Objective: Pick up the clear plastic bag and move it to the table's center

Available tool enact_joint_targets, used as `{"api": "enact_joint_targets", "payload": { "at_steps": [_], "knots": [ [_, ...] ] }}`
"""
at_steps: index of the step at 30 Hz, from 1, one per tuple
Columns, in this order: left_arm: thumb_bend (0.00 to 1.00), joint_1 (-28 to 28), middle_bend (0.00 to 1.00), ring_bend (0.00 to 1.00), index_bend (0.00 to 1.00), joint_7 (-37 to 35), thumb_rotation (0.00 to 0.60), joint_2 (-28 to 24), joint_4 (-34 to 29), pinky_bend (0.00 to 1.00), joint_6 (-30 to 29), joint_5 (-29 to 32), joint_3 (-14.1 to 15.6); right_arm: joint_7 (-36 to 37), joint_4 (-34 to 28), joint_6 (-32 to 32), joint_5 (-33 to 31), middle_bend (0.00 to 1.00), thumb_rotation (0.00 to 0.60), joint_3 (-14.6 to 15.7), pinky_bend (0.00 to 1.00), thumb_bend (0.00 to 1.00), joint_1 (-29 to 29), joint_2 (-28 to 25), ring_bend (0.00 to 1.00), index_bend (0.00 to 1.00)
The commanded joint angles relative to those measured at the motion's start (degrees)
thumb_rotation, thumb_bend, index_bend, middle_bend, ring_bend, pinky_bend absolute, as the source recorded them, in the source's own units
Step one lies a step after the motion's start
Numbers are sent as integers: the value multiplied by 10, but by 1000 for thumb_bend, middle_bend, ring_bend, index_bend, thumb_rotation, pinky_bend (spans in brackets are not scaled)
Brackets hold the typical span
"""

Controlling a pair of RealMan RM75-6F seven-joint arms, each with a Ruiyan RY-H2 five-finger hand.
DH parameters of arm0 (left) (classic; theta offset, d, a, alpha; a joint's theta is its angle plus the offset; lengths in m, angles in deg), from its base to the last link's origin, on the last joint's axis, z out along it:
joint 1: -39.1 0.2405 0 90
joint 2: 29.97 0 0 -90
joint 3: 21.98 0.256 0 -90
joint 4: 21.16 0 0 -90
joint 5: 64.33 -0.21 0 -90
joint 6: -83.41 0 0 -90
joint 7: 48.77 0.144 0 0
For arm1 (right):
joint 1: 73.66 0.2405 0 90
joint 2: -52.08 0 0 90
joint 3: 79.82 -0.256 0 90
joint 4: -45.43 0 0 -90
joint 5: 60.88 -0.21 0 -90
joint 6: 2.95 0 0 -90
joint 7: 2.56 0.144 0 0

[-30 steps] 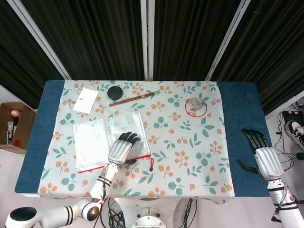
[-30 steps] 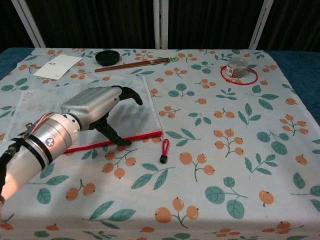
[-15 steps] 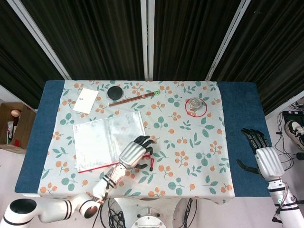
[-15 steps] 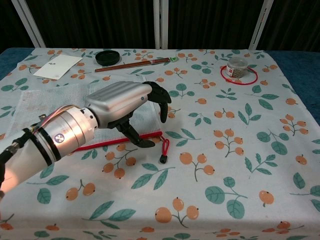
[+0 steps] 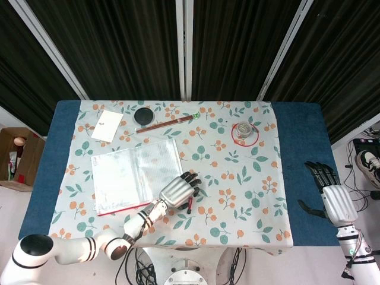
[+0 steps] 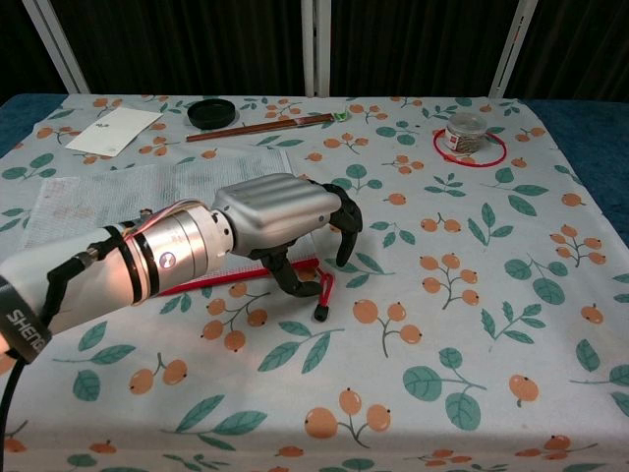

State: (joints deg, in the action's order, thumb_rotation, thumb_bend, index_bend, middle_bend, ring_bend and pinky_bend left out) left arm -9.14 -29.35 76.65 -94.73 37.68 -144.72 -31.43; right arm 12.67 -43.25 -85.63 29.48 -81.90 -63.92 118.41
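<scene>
The clear plastic bag [image 5: 133, 172] lies flat on the left half of the flowered tablecloth, with papers inside and a red zip strip along its near edge. A red pull tab [image 6: 322, 295] trails off its near right corner. My left hand [image 5: 180, 191] hovers over that corner [image 6: 285, 211], fingers curved downward and apart, thumb tip close to the red strip; I see nothing gripped. My right hand [image 5: 332, 193] rests off to the far right over the blue cloth, fingers stretched out and empty; the chest view does not show it.
At the back lie a white card [image 5: 107, 125], a black round lid [image 5: 143, 114] and a brown stick [image 5: 166, 123]. A small jar inside a red ring [image 5: 244, 132] stands back right. A cardboard box [image 5: 15, 157] sits on the floor at left.
My left hand has travelled rightward from above the bag's middle to its near right corner by the red tab. The bag has not moved. The right hand barely shifted.
</scene>
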Motion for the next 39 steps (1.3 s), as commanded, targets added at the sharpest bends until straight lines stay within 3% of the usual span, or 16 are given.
{"api": "enact_joint_targets", "payload": {
  "at_steps": [1,31,39],
  "knots": [
    [263,-6,192,103,460,15,600,0,-2,149,4,7,4,1,1,0,0,79,600,0,0,155,-1,0,0,7],
    [263,-21,189,103,569,95,600,18,5,149,-14,54,30,1,-2,0,-1,79,600,-1,0,155,-3,-2,0,7],
    [368,-13,197,103,627,85,600,15,-3,149,-35,50,33,-1,-4,-2,0,78,600,-4,0,155,-2,-3,0,7]
  ]
}}
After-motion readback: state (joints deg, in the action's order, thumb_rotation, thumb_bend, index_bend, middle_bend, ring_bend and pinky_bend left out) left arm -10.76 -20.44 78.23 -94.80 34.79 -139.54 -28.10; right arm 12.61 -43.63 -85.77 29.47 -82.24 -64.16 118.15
